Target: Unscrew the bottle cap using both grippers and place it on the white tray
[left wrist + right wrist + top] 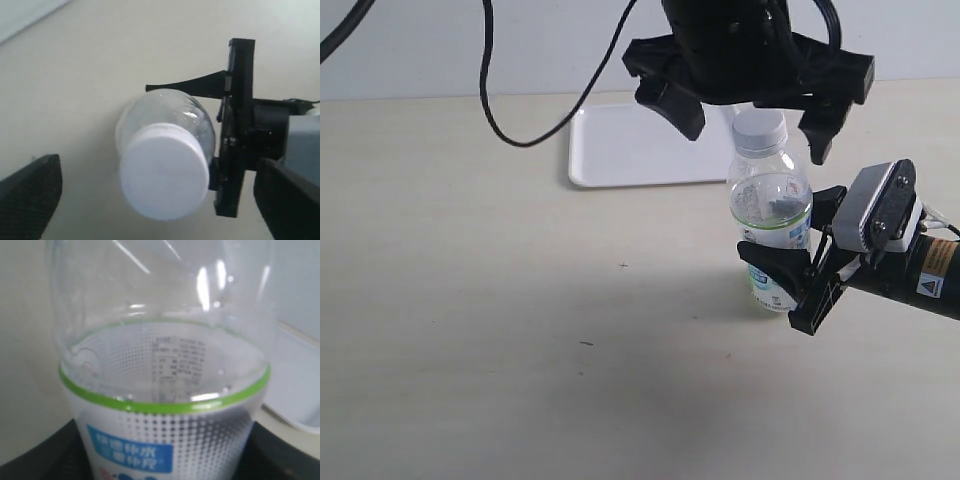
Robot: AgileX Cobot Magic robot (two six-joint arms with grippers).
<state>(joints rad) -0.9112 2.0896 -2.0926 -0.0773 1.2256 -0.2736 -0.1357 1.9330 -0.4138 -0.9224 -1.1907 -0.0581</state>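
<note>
Right gripper (782, 285) up front clamps the bottle (770, 205) low on its label, bracing it upright against the twist. Left gripper (752, 132) hangs spread wide over the bottle cap (760, 128), not yet off the neck; white tray (620, 160) waits behind.

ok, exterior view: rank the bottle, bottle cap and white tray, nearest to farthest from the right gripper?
1. bottle: gripped low on its body between the fingers of the right gripper.
2. bottle cap: on the bottle's neck, above the gripper.
3. white tray: lying behind the bottle, toward the view's left.
</note>
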